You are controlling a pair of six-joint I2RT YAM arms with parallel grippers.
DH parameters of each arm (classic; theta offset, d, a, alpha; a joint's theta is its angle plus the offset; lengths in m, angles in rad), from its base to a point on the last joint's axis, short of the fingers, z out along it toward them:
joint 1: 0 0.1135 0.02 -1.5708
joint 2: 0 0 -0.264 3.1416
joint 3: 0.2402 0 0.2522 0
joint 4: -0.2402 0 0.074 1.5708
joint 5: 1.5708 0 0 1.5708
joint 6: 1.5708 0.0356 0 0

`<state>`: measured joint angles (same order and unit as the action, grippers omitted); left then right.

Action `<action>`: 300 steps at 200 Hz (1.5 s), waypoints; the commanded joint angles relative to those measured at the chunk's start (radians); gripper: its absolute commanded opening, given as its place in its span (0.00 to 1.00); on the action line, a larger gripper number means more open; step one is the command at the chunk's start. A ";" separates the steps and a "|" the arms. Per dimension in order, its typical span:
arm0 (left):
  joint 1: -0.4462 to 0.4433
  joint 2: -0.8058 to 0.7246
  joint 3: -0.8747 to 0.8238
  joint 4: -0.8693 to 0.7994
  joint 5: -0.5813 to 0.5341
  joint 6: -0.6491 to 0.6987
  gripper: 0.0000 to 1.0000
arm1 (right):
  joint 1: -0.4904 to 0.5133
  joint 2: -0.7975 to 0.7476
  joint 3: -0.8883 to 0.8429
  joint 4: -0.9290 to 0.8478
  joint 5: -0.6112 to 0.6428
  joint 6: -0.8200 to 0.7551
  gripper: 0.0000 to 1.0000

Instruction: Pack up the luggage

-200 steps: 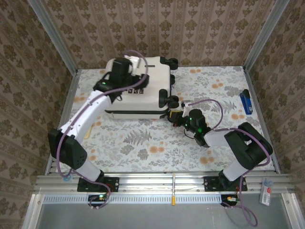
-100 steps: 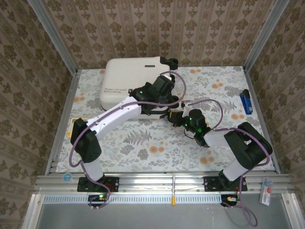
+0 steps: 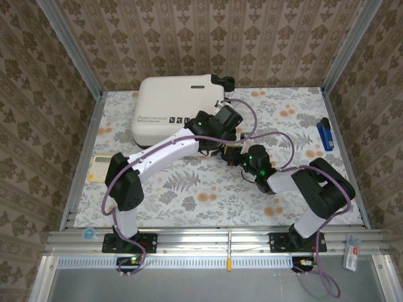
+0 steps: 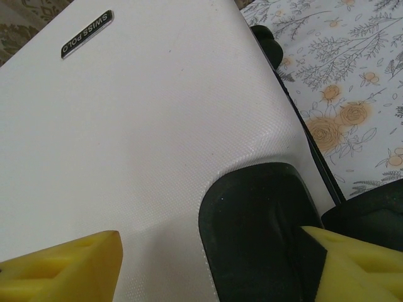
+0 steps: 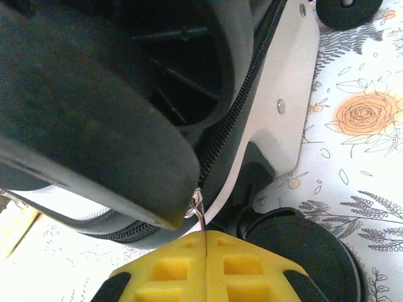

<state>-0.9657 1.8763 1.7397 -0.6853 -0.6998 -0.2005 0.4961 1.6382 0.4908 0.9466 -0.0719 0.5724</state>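
Note:
The cream-white luggage (image 3: 170,100) lies flat at the back left of the table, with its black wheels on the right side. My left gripper (image 3: 218,129) hovers open over the luggage's near right corner. Its yellow fingertips (image 4: 63,267) straddle the white shell (image 4: 157,126) and a black wheel housing (image 4: 258,233), holding nothing. My right gripper (image 3: 230,153) is at that same corner, its yellow jaws shut (image 5: 204,242) on the thin metal zipper pull (image 5: 201,214). The black zipper (image 5: 252,75) runs up the seam, and a wheel (image 5: 302,245) sits beside the fingers.
A pale yellow calculator (image 3: 101,167) lies at the table's left edge. At the right edge lies a blue-and-black object (image 3: 324,133). Both arms cross over the middle of the floral tablecloth (image 3: 208,195). Metal frame posts and wallpapered walls enclose the table.
The left arm moved from the luggage's middle to its near right corner. The luggage's top shell now lies flat. The calculator has come into view. The right gripper has stayed put.

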 commanded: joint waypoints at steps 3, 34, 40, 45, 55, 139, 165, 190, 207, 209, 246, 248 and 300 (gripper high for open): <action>0.023 0.019 -0.077 -0.129 -0.045 0.017 0.72 | -0.021 0.012 0.031 0.004 0.111 0.027 0.00; 0.024 0.011 -0.111 -0.094 -0.007 0.031 0.71 | -0.040 0.016 0.043 0.019 0.124 0.024 0.00; 0.024 0.011 -0.114 -0.092 -0.001 0.032 0.71 | -0.045 0.018 0.043 0.026 0.126 0.024 0.00; 0.025 0.011 -0.116 -0.089 0.002 0.033 0.71 | -0.048 0.019 0.046 0.029 0.124 0.026 0.00; 0.025 0.009 -0.122 -0.085 0.012 0.036 0.70 | -0.055 0.022 0.052 0.030 0.125 0.027 0.00; 0.035 -0.026 -0.178 -0.034 0.073 0.051 0.69 | -0.068 0.087 0.072 0.165 -0.118 -0.009 0.00; 0.036 -0.029 -0.168 -0.038 0.064 0.064 0.69 | -0.059 0.105 0.062 0.142 -0.192 -0.066 0.00; 0.036 -0.030 -0.163 -0.036 0.063 0.068 0.69 | -0.059 0.117 0.034 0.124 -0.156 -0.083 0.00; 0.037 -0.029 -0.162 -0.038 0.063 0.069 0.69 | -0.059 0.124 0.019 0.123 -0.144 -0.095 0.05; 0.036 -0.028 -0.163 -0.039 0.063 0.068 0.69 | -0.059 0.125 0.019 0.123 -0.144 -0.096 0.06; 0.039 -0.029 -0.164 -0.044 0.056 0.069 0.69 | -0.059 0.135 0.000 0.124 -0.141 -0.130 0.18; 0.039 -0.029 -0.163 -0.045 0.056 0.069 0.69 | -0.059 0.135 0.001 0.124 -0.142 -0.131 0.19; 0.040 -0.034 -0.165 -0.055 0.050 0.067 0.69 | -0.060 0.141 0.011 0.112 -0.154 -0.170 0.31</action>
<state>-0.9466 1.8278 1.6226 -0.5137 -0.6548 -0.1818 0.4381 1.7683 0.4980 1.0500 -0.2180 0.4477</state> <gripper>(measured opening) 0.688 0.289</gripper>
